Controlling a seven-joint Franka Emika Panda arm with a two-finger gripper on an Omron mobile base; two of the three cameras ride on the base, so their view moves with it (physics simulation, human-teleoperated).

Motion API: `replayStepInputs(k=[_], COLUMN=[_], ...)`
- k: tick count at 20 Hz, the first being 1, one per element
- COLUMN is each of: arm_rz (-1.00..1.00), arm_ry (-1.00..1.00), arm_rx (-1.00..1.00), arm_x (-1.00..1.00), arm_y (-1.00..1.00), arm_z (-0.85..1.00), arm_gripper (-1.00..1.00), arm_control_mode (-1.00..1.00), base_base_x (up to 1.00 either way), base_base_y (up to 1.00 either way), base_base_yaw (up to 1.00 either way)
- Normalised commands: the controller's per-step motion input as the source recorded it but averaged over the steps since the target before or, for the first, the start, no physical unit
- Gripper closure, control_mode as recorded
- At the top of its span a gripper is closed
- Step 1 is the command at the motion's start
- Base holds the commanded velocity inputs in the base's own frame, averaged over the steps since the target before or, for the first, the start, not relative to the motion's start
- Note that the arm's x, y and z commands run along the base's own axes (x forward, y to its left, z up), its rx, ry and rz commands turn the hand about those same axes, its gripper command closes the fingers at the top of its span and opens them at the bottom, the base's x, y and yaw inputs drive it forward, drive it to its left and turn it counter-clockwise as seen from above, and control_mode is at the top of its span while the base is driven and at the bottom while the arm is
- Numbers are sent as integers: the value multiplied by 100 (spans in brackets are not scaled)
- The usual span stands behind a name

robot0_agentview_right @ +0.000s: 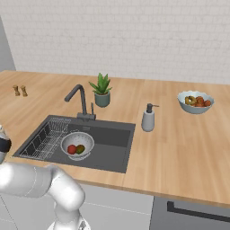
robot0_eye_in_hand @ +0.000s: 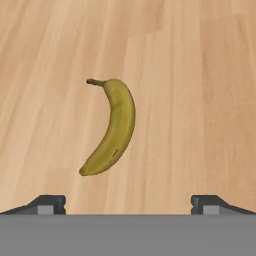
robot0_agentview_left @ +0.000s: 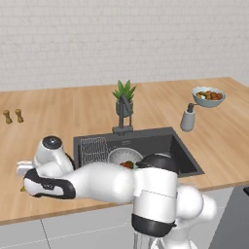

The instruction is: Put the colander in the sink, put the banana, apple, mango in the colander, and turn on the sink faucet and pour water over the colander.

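The round pale silver-grey perforated colander (robot0_agentview_right: pixel 77 144) already sits in the large dark grey rectangular sink (robot0_agentview_right: pixel 114 155), and it holds 2 fruits: the small round red apple (robot0_agentview_right: pixel 71 149) and the small oval green mango with orange-red patches (robot0_agentview_right: pixel 80 148). That leaves the curved yellow banana with dark tips (robot0_eye_in_hand: pixel 111 127) as the step in hand.

The banana lies flat on the pale wooden counter (robot0_eye_in_hand: pixel 200 100), off to the left of the sink and well apart from it. In the hand view it is directly ahead of the two-finger gripper (robot0_eye_in_hand: pixel 128 204), with bare wood all around it.

The 2 dark fingertips (robot0_eye_in_hand: pixel 47 204) stand at their widest, hold nothing and touch nothing. The banana sits between their lines but closer to the left one.

Judged from this, the next move calls for a descent onto the banana with the hand shifted slightly so the fruit's thick middle falls midway between the jaws. The jaws should close across its narrow width, not along its curve.

After that come the carry back over the sink to the colander, and then the dark grey faucet with square base and angled spout (robot0_agentview_right: pixel 80 102), at the back edge of the sink. No water shows running from it.
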Motion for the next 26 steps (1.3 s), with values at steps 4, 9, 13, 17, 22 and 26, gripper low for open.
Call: replayStepInputs(k=[4, 9, 13, 17, 22, 26], arm_rz=[0, 0, 0, 0, 0, 0], arm_ry=[11, 5, 0, 0, 0, 0], arm_rx=[-5, -5, -10, -8, -4, -1], arm_x=[0, 4, 2, 10, 28, 24], arm_y=[12, 0, 6, 6, 8, 11], arm_z=[1, -2, -20, -13, -2, -12], arm_gripper=[-100, -100, -100, -100, -100, -100], arm_control_mode=[-100, -100, -100, -100, -100, -100], base_base_x=[0, 0, 0, 0, 0, 0], base_base_y=[0, 0, 0, 0, 0, 0], base_base_yaw=[0, 0, 0, 0, 0, 0])
